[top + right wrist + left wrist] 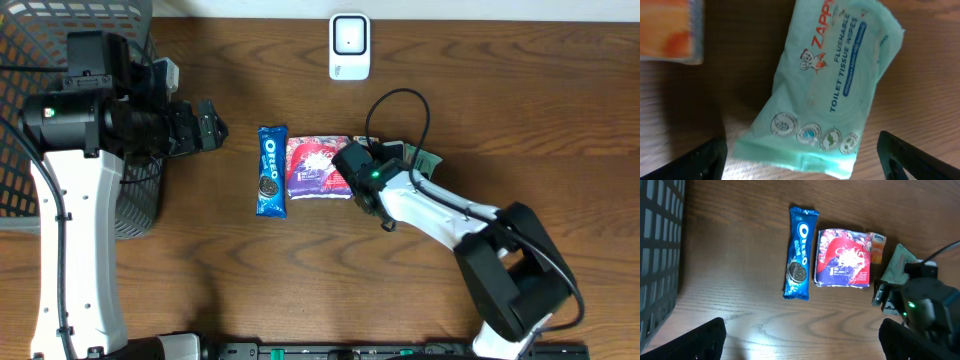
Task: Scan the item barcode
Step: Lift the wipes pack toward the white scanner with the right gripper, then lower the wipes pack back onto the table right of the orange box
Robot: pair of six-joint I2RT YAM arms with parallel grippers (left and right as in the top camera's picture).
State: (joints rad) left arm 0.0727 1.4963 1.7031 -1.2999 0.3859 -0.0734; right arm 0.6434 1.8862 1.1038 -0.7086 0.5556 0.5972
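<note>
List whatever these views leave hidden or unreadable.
Wipes pack: overhead, the right arm covers most of it.
Orange pack: right wrist view, cut off by the top-left edge.
Oreo pack, red pack: no barcode shows in any view; undersides hidden.
Scanner: overhead, markings too small.

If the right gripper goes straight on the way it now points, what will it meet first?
Probably the green wipes pack, which lies directly ahead of the right gripper, between its open fingers; depth is unclear.

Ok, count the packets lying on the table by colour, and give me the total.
Blue Oreo packet: 1
Red packet: 1
Orange packet: 1
Green wipes packet: 1
Total: 4
</note>
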